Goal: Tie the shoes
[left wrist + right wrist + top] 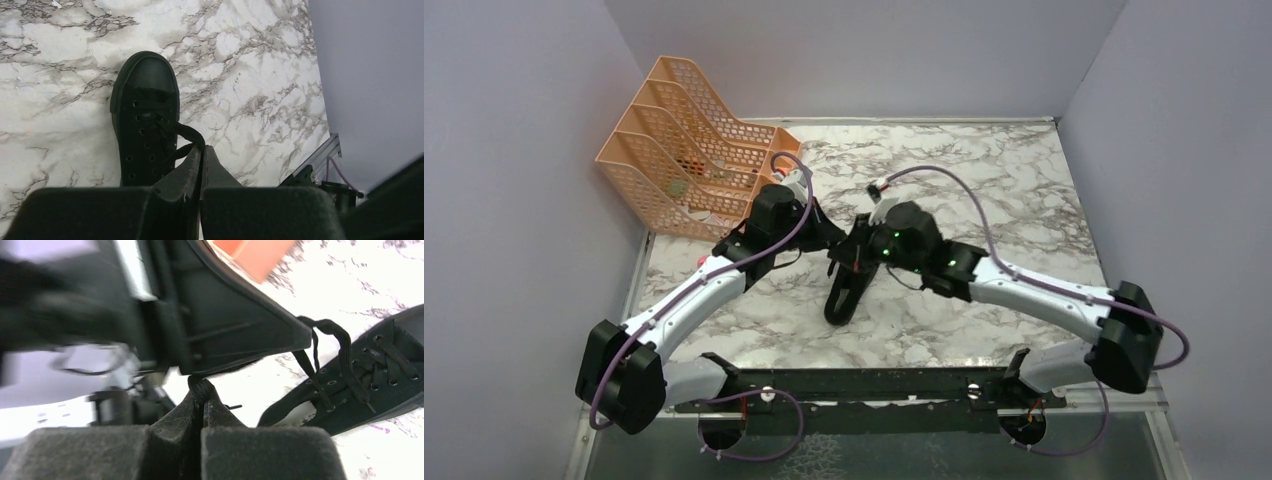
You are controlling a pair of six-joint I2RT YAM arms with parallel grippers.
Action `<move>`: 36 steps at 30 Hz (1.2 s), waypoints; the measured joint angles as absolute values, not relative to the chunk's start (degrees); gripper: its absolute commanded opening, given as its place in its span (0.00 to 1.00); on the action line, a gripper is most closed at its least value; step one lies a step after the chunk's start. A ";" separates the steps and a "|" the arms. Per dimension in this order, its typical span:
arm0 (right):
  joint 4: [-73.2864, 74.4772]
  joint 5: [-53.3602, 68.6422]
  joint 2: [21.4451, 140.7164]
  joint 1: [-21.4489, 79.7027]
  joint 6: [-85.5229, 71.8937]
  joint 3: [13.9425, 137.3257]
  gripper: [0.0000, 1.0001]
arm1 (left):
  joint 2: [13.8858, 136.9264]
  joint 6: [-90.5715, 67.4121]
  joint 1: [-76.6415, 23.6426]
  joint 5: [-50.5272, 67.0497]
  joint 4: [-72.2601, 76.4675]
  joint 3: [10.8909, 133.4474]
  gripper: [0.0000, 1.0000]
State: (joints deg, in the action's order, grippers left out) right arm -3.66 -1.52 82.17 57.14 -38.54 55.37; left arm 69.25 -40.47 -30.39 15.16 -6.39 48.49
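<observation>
**Desk:** Begin with the left gripper.

**Operator:** On my left wrist feed, the left gripper (202, 152) has both fingers pressed flat together with no gap between them. A loop of the black laces (189, 134) runs from the eyelets straight into the tips, so I log it as pinched on the laces.

**Desk:** And the right?

**Operator:** The right gripper (202, 392) is likewise closed tight, with a short bunch of the laces caught at its tips. Just above it in that feed I see the left gripper's dark finger. Another strand hangs from its point down to the eyelets. The left side of that feed is blurred, so I report nothing from there.

**Desk:** Location of the shoe?

**Operator:** The shoe (843, 296) — all black and low-cut — sits sole down on the marble table (984, 180), near the middle. From overhead I read its toe as pointing away from the arm bases. Both grippers meet above its toe end, close beside each other. The eyelets near the toe are threaded, and the tongue area lies open toward the arm bases.

**Desk:** Anything else on the surface?

**Operator:** An orange mesh file rack (694, 150) stands at the far left corner against the wall — well apart from the shoe.
</observation>
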 measured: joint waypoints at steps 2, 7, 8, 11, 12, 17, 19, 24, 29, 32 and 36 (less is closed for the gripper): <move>1.43 3.16 77.28 54.85 -40.12 58.04 0.01 | 68.69 -39.77 -30.39 15.18 -5.72 47.37 0.00; 12.01 9.39 74.50 50.81 -39.92 59.11 0.01 | 67.61 -38.81 -30.39 15.40 -3.73 44.49 0.00; 13.76 11.03 74.56 49.69 -39.42 58.54 0.01 | 67.31 -38.70 -30.39 15.40 -3.51 44.10 0.00; 18.22 14.61 74.63 44.40 -37.71 57.39 0.01 | 65.78 -38.48 -30.37 15.40 -2.61 42.81 0.00; 18.85 15.62 74.61 42.89 -36.97 57.34 0.01 | 65.41 -38.48 -30.39 15.40 -2.24 42.57 0.00; 17.54 19.20 75.02 39.64 -32.69 57.10 0.01 | 64.77 -38.54 -30.39 15.40 -0.97 42.19 0.00; 14.74 20.56 75.64 39.16 -31.83 56.40 0.01 | 64.77 -38.52 -30.39 15.42 -0.97 42.19 0.00; 5.04 23.44 78.06 36.67 -32.99 53.15 0.01 | 64.77 -38.85 -30.37 15.59 -1.48 42.22 0.00; -3.92 27.57 82.11 33.71 -37.28 50.63 0.01 | 64.69 -39.44 -30.37 15.59 -2.20 42.22 0.00; -6.98 30.22 84.42 32.53 -40.07 50.50 0.01 | 64.51 -39.62 -30.37 15.66 -2.57 42.22 0.00; -10.83 33.89 85.14 30.94 -44.16 49.58 0.01 | 64.16 -39.66 -30.37 16.51 -2.39 42.22 0.00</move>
